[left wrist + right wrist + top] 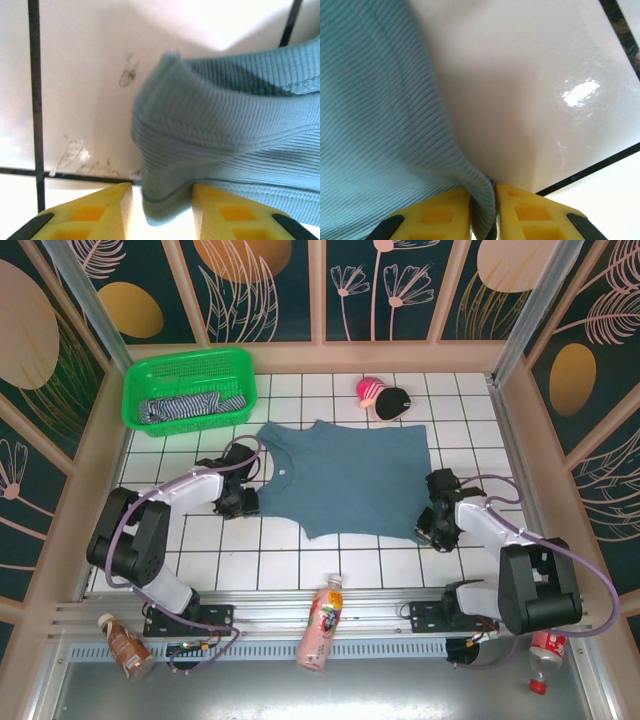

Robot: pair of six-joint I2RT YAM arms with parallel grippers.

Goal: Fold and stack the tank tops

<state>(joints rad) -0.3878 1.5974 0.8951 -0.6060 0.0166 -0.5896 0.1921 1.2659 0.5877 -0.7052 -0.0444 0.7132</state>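
The blue-grey tank top (340, 480) lies spread flat on the white tiled table. My left gripper (243, 502) is at its left edge. In the left wrist view that gripper (162, 200) stands open around a raised fold of the blue-grey cloth (225, 140), with a gap on the left side. My right gripper (428, 525) is at the top's lower right corner. In the right wrist view that gripper (484, 210) is closing on an edge of the blue-grey cloth (370, 125). The striped tank top (185, 408) lies bunched in the green basket (190, 360).
A pink-and-black toy (383, 397) sits just behind the top's far right corner. A pink bottle (322, 623) lies on the front rail, a brown bottle (125, 645) at the front left and a red one (545, 655) at the front right. Wooden walls close in the table.
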